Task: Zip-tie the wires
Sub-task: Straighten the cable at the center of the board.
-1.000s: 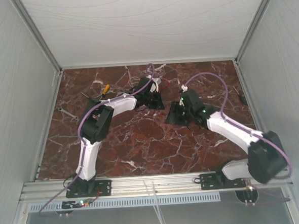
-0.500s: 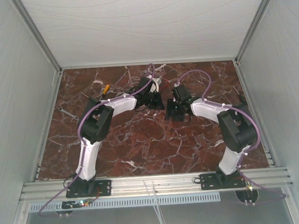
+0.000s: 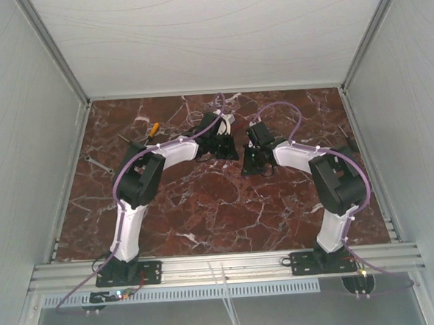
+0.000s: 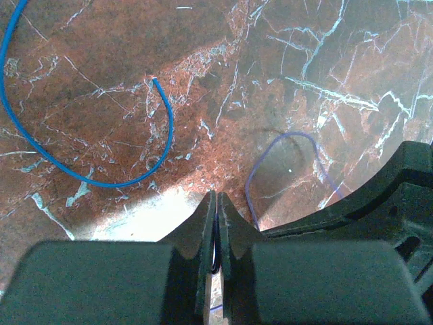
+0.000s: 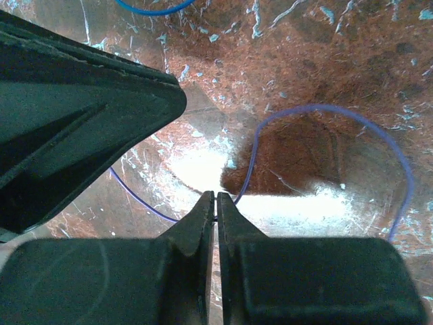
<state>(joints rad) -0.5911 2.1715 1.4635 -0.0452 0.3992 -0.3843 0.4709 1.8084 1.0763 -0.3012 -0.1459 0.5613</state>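
Both the left gripper [image 4: 215, 203] and the right gripper [image 5: 216, 200] are pressed shut on the wires [image 5: 323, 105], whose thin purple loop is seen at the upper right of the right wrist view.

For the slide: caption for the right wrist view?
Right pincer shut on a thin purple wire, its loop over the marble table.

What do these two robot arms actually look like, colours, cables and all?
Both the left arm and the right arm have white shell segments joined by chunky black joints, on black bases bolted to a metal rail. A thin lilac cable loops along each. Each ends in dark, wedge-shaped jaws tapering to narrow tips.
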